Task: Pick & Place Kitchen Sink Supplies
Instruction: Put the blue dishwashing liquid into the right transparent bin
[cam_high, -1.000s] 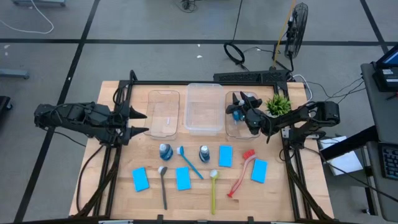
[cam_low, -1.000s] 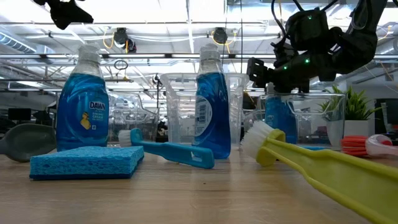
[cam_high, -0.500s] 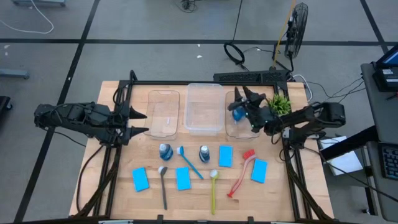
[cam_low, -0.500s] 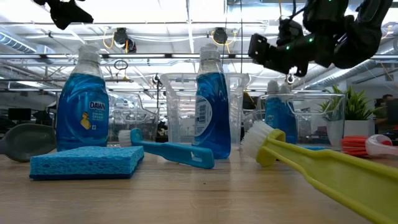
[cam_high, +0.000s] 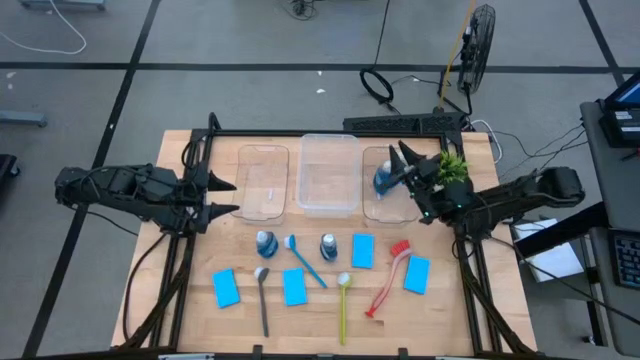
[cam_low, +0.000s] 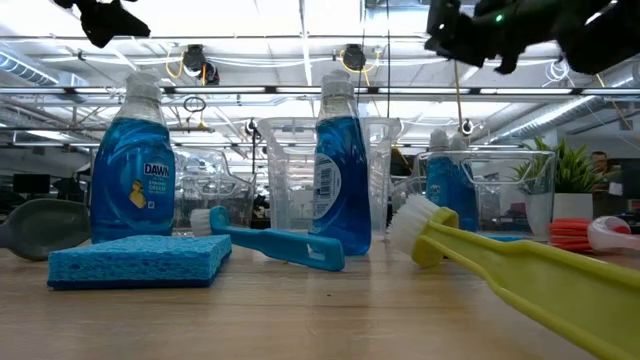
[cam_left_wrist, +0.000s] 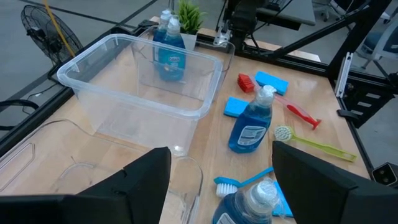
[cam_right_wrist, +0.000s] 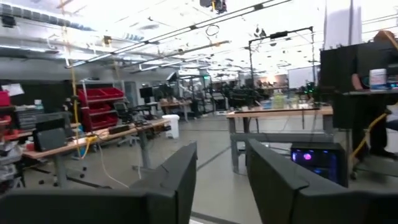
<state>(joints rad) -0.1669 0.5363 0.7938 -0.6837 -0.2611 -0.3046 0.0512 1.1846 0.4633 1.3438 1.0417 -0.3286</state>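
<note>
Two blue bottles (cam_high: 384, 180) stand upright in the right clear tub (cam_high: 388, 210). Two more bottles (cam_high: 266, 243) (cam_high: 328, 245) stand on the table in front of the tubs. Several blue sponges (cam_high: 226, 288) (cam_high: 362, 251) lie flat there, among a dark brush (cam_high: 262, 300), a blue brush (cam_high: 305, 262), a yellow-green brush (cam_high: 342, 305) and a red brush (cam_high: 388, 285). My right gripper (cam_high: 402, 163) hangs high above the right tub, open and empty, pointing slightly upward (cam_right_wrist: 222, 152). My left gripper (cam_high: 232, 197) waits open beside the left tub (cam_high: 264, 182).
The middle clear tub (cam_high: 327, 205) stands between the other two. A small green potted plant (cam_high: 448, 165) sits at the back right, close to my right arm. A black frame runs along the table's edges. Bare wood shows along the near edge.
My right gripper has risen from just above the bottles in the right tub and drawn back toward the table's right edge, tipping upward as it went. The bottles have stayed standing in the tub.
</note>
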